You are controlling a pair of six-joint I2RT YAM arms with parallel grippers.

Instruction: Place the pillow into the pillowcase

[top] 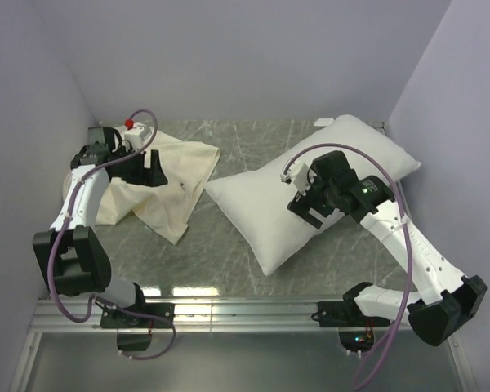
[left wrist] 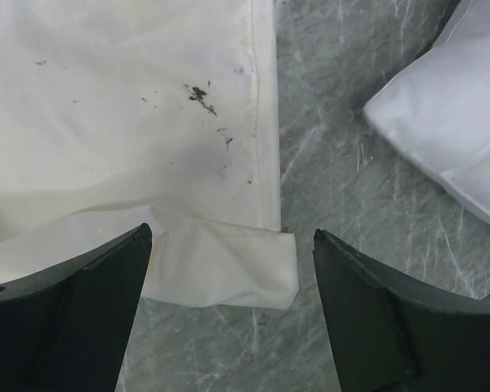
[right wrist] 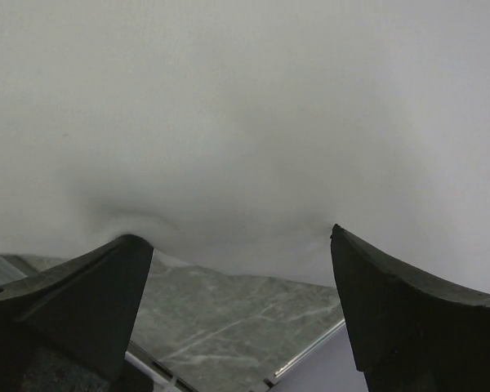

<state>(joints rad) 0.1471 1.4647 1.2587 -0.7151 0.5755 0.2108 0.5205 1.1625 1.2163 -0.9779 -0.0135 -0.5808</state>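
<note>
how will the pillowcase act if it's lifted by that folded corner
Probably floppy: the pillowcase lies wrinkled and flat, and its corner is folded over itself. Likely light, since it looks like thin cloth. Pushed, it would probably bunch up rather than slide on the marbled table.

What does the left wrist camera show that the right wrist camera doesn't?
Only the left wrist view shows the cream pillowcase, with dark specks and a folded-over corner framed by the open left gripper. Only the right wrist view shows the open right gripper, close up to the pillow, which fills most of that frame. Both views show the white pillow, only a corner of it in the left view, and the marbled table.
</note>
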